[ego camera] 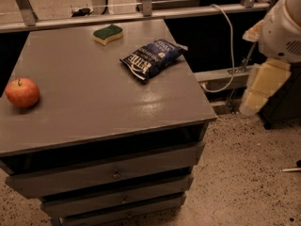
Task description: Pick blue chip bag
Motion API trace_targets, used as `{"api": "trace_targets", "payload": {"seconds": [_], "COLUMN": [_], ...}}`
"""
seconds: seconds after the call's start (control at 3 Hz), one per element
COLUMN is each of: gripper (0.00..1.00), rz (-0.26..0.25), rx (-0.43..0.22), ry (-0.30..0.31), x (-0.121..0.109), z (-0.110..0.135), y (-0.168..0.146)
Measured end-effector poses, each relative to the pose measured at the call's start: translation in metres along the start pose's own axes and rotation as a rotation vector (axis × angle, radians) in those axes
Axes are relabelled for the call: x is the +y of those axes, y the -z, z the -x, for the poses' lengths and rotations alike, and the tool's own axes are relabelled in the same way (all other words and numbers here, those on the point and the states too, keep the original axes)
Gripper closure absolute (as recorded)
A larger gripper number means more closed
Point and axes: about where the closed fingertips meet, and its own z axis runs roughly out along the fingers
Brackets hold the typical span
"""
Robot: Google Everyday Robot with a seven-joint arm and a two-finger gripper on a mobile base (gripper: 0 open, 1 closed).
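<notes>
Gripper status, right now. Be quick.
Gripper: out past the right edge of the cabinet, apart from the blue chip bag lying on top; fully open.

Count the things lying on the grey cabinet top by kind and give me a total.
Blue chip bag: 1
Green-and-yellow sponge: 1
Red apple: 1
Total: 3
The gripper hangs right of the cabinet, touching none of them.

Grey tabletop (94, 112) bears the blue chip bag (151, 59); sponge (107, 34) just beyond-left of it, apple (22, 92) well to its left; the hand (257, 94) hangs off to its right.
</notes>
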Motion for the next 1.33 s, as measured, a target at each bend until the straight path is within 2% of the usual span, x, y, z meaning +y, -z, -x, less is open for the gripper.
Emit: {"api": "trace_targets", "payload": {"seconds": [0.67,1.0,1.33], "gripper": [0.00,0.00,0.00], "rz": [-0.104,-0.143,-0.128], "rx": [-0.180,-0.322,-0.411], "ry": [-0.025,-0.062,-0.092], "x": [-0.080,-0.130,-0.158], "z": [0.033,0.058,0.077], "y": [-0.055,-0.085,-0.117]}}
